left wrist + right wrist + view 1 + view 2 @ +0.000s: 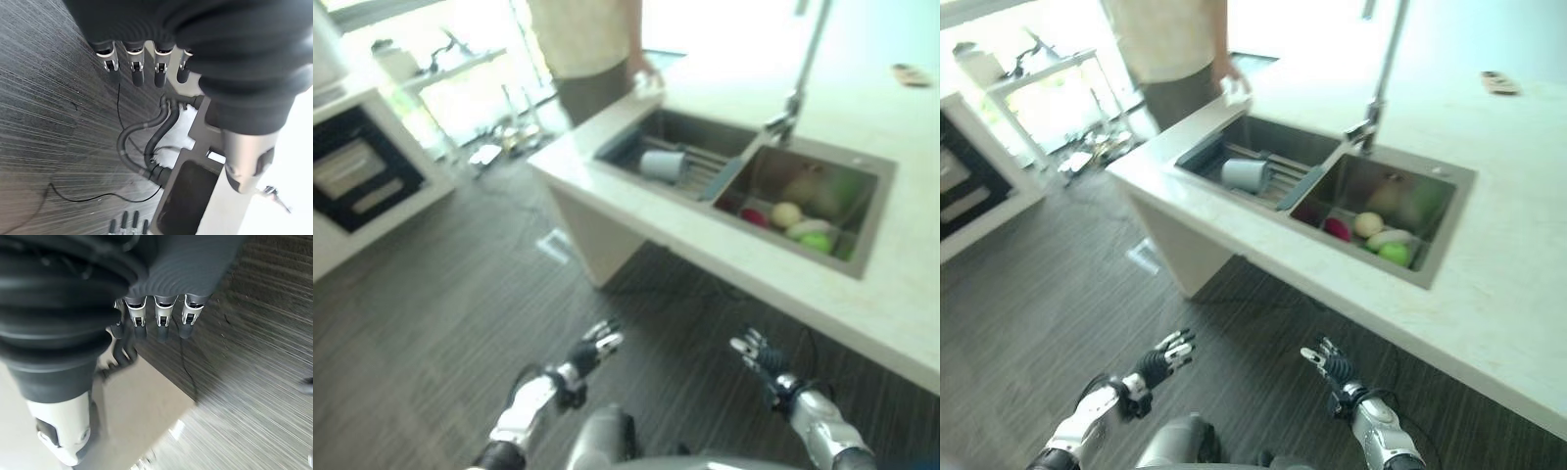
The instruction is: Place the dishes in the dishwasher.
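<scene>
Waiting in the sink [862, 201] at the frame's upper right, your dishes [803, 227] sit untouched. Both your left hand [592, 350] and right hand [754, 351] hang low, fingers relaxed and empty; next, you need to approach the surface [773, 274].

**Light source:** We record strong daylight coming in through the glazed wall [494, 93] at the far left and from behind the person [592, 44].

**Glare:** We note that the far end of the countertop [901, 284] is bleached almost white. The faucet [808, 59] thins out against that brightness.

**Shadow:** We find the sink [867, 220] darker than the counter around it, with its walls shaded. A soft shadow lies on the floor [431, 323] beneath the counter's overhang.

**Sheen:** In both wrist views we log pale reflected light across the floor boards, strongest in the right wrist view.
</scene>
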Controlling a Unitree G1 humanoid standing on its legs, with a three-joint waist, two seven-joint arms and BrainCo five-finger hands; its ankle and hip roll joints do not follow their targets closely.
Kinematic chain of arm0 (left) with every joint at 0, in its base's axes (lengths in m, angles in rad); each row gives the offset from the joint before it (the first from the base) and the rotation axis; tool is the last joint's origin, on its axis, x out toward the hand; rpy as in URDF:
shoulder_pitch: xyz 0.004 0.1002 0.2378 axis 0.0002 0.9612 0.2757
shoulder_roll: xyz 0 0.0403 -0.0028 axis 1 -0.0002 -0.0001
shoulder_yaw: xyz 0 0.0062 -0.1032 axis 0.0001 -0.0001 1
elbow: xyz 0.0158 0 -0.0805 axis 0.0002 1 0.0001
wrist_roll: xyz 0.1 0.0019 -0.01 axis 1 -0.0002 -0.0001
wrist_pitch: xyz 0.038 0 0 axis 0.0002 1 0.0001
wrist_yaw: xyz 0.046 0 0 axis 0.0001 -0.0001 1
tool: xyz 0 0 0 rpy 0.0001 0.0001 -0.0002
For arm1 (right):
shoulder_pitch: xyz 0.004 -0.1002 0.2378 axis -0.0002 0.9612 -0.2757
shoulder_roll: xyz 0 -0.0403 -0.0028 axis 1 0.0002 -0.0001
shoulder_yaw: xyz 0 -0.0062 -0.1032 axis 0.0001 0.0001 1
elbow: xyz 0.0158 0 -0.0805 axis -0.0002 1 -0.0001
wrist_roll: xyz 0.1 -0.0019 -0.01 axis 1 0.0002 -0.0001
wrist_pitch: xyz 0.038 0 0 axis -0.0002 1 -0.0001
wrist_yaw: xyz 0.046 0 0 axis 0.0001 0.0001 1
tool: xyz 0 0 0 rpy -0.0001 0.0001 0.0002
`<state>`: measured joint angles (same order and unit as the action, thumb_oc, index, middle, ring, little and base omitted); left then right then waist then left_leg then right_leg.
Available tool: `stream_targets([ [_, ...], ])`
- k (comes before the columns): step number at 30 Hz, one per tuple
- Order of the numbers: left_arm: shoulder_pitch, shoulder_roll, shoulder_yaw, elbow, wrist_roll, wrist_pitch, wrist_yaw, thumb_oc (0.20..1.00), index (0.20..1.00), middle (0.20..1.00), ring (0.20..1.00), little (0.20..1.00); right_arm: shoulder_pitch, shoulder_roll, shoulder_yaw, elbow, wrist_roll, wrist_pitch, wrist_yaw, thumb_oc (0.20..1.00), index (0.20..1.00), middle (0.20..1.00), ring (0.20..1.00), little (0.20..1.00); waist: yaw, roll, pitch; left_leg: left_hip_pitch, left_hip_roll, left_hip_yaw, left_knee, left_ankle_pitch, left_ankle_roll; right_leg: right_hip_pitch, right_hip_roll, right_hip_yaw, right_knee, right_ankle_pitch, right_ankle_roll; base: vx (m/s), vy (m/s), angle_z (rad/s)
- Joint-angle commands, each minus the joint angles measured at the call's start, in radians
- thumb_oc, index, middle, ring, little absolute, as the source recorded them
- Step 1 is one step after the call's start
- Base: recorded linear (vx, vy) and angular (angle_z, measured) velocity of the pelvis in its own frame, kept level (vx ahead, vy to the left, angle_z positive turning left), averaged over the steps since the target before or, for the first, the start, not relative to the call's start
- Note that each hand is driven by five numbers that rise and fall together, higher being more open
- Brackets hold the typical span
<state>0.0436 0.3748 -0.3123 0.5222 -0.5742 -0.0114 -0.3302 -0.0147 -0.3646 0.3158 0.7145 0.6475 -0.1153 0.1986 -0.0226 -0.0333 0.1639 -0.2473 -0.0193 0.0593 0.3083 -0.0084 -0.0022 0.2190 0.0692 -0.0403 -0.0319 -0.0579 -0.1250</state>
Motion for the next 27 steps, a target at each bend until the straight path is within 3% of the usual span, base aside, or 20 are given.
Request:
stream_targets([
  [1, -0.046, -0.006, 0.004, -0.051, -0.068, -0.083, -0.016, 1.0, 1.0, 1.0, 1.0, 1.0, -0.02, -0.019, -0.001, 0.072, -0.022, -0.017, 0.01, 1.0, 1.0, 1.0, 1.0, 1.0, 0.059, 0.023, 0.028, 0.124, 0.038, -0.147, -0.246, 0.154, -0.045, -0.066, -0.073, 0.067, 0.051, 0.037, 0.152, 0.35, 0.262, -0.68],
  [3, -0.043, -0.013, 0.013, -0.038, -0.067, -0.1, -0.028, 1.0, 1.0, 1.0, 1.0, 1.0, -0.029, -0.013, -0.006, 0.155, -0.042, -0.036, 0.031, 1.0, 1.0, 1.0, 1.0, 1.0, 0.077, 0.026, 0.029, 0.117, 0.053, -0.171, -0.294, 0.173, -0.055, -0.044, -0.081, 0.089, 0.044, 0.028, 0.162, 0.26, 0.231, -1.15],
  [6, -0.072, -0.019, -0.004, 0.015, -0.064, -0.121, -0.055, 1.0, 1.0, 1.0, 1.0, 1.0, -0.008, 0.005, -0.032, 0.271, -0.057, -0.052, 0.042, 1.0, 1.0, 1.0, 1.0, 1.0, 0.058, 0.031, 0.01, 0.16, 0.07, -0.094, -0.333, 0.148, -0.046, -0.032, -0.114, 0.05, 0.058, 0.007, 0.186, 0.25, 0.28, -0.87],
  [9, -0.11, -0.014, -0.043, 0.062, -0.037, -0.14, -0.057, 1.0, 1.0, 1.0, 1.0, 1.0, 0.009, 0.025, -0.05, 0.347, -0.056, -0.061, 0.049, 1.0, 1.0, 1.0, 1.0, 1.0, 0.041, 0.04, -0.003, 0.218, 0.049, -0.098, -0.361, 0.121, -0.021, -0.054, -0.135, 0.028, 0.096, 0.002, 0.201, 0.21, 0.273, -0.04],
  [10, -0.135, -0.002, -0.065, 0.106, -0.011, -0.159, -0.044, 1.0, 1.0, 1.0, 1.0, 1.0, 0.019, 0.045, -0.067, 0.42, -0.059, -0.06, 0.048, 1.0, 1.0, 1.0, 1.0, 1.0, 0.032, 0.049, -0.012, 0.253, 0.023, -0.104, -0.378, 0.1, 0.007, -0.08, -0.155, 0.018, 0.127, 0.011, 0.214, 0.22, 0.341, 0.29],
  [16, -0.164, 0.006, -0.067, 0.168, 0.025, -0.159, -0.013, 1.0, 1.0, 1.0, 1.0, 1.0, 0.042, 0.068, -0.125, 0.51, -0.036, -0.03, 0.024, 1.0, 1.0, 1.0, 1.0, 1.0, 0.015, 0.061, -0.023, 0.29, -0.017, -0.056, -0.396, 0.063, 0.061, -0.171, -0.189, -0.017, 0.254, 0.081, 0.255, 0.08, 0.228, -0.08],
  [18, -0.158, 0.013, -0.059, 0.171, 0.032, -0.148, 0.007, 1.0, 1.0, 1.0, 1.0, 1.0, 0.048, 0.069, -0.142, 0.523, -0.052, -0.029, 0.022, 1.0, 1.0, 1.0, 1.0, 1.0, 0.021, 0.066, -0.018, 0.299, -0.022, -0.027, -0.396, 0.05, 0.073, -0.212, -0.195, -0.065, 0.334, 0.103, 0.262, 0.01, 0.187, -0.51],
  [20, -0.138, 0.02, -0.036, 0.178, 0.03, -0.149, 0.025, 1.0, 1.0, 1.0, 1.0, 1.0, 0.045, 0.067, -0.148, 0.525, -0.074, -0.026, 0.022, 1.0, 1.0, 1.0, 1.0, 1.0, 0.045, 0.071, -0.011, 0.311, -0.013, 0.026, -0.396, 0.036, 0.071, -0.25, -0.218, -0.157, 0.398, 0.12, 0.267, -0.04, 0.103, -0.99],
  [22, -0.098, 0.048, 0.012, 0.189, 0.05, -0.139, 0.0, 1.0, 1.0, 1.0, 1.0, 1.0, 0.031, 0.052, -0.146, 0.521, -0.073, -0.023, 0.042, 1.0, 1.0, 1.0, 1.0, 1.0, 0.059, 0.062, 0.008, 0.336, -0.015, 0.081, -0.396, 0.008, 0.061, -0.286, -0.182, -0.258, 0.35, 0.107, 0.27, -0.06, -0.044, -1.51],
  [25, -0.087, 0.047, 0.012, 0.204, 0.077, -0.14, -0.002, 1.0, 1.0, 1.0, 1.0, 1.0, 0.03, 0.04, -0.143, 0.514, -0.066, -0.017, 0.05, 1.0, 1.0, 1.0, 1.0, 1.0, 0.054, 0.061, 0.008, 0.33, -0.016, 0.07, -0.396, 0.021, 0.058, -0.243, -0.144, -0.225, 0.265, 0.073, 0.245, -0.02, -0.078, -0.55],
  [27, -0.075, 0.034, -0.007, 0.279, 0.153, -0.182, -0.005, 1.0, 1.0, 1.0, 1.0, 1.0, 0.037, 0.031, -0.143, 0.518, -0.084, -0.024, 0.058, 1.0, 1.0, 1.0, 1.0, 1.0, 0.032, 0.056, 0.007, 0.332, -0.035, 0.091, -0.322, -0.009, 0.06, -0.218, -0.126, -0.192, 0.194, 0.044, 0.217, -0.04, -0.046, 0.17],
])
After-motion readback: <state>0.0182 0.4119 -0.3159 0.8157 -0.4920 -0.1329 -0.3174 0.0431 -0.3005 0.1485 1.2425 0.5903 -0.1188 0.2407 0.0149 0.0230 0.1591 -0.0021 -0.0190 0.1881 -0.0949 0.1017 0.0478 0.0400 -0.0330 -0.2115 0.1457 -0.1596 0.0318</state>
